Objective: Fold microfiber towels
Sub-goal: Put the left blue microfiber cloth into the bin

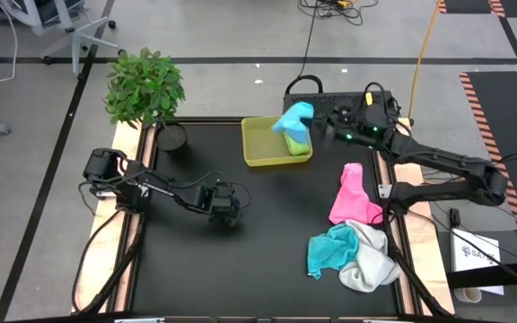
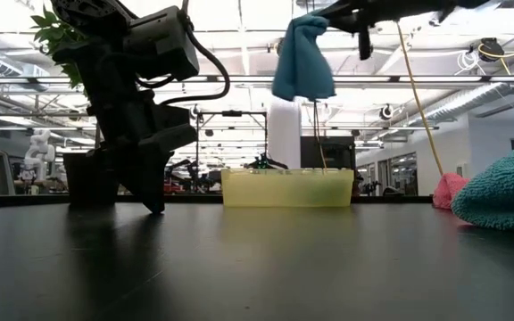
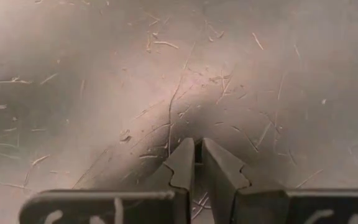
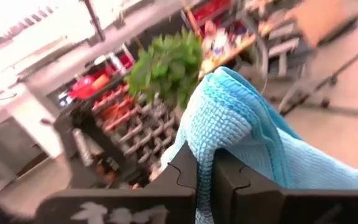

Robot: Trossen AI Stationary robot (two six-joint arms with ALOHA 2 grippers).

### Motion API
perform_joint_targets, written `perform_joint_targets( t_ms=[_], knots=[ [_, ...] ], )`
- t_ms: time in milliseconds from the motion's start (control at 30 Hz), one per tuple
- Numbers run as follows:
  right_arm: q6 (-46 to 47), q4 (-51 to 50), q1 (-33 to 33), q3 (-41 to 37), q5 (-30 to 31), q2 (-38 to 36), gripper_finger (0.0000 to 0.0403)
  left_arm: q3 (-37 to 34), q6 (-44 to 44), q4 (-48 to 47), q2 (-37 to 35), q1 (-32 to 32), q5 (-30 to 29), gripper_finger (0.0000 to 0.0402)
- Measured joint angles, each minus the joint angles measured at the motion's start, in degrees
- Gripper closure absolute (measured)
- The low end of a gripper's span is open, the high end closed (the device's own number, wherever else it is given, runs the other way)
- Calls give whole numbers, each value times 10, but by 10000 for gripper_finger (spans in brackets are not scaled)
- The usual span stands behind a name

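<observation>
Teal towel (image 2: 507, 187) pokes into low view's right edge; right pincer (image 4: 205, 180) clamps light blue towel (image 4: 241, 124) overhead.

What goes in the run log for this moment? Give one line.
right gripper: shut on light blue towel, held above tray | left gripper: shut, empty, low over table | pink, teal, white towels: unfolded

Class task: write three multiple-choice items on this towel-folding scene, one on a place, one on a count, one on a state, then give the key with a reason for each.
1. Where does the light blue towel hang?
A. above the yellow-green tray
B. beside the plant
C. at the left table edge

2. How many towels lie on the table's right side?
A. one
B. three
C. five

3. The right gripper is:
A. open, empty
B. shut on the towel
C. resting on the table

Key: A, it dangles over the tray; B, pink, teal, white; B, fingers pinch blue cloth.
</observation>
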Motion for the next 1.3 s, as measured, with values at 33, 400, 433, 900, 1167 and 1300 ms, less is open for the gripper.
perform_joint_targets(
  t_ms=[33,400,433,900,1167,1300],
  knots=[
    [-11,18,-1,0,15,13,400,0,-1,0,0,0,-2,366],
    [-56,167,-25,0,118,182,400,0,-3,2,0,0,-5,366],
    [-56,190,-29,0,118,198,400,0,-3,2,0,0,-5,366],
    [-100,284,-58,0,190,296,401,0,2,2,0,0,-6,366],
    [-112,329,-53,0,205,354,401,0,4,2,0,1,-5,366],
    [-108,408,-63,0,204,374,401,0,4,2,0,1,-5,366]
  ],
)
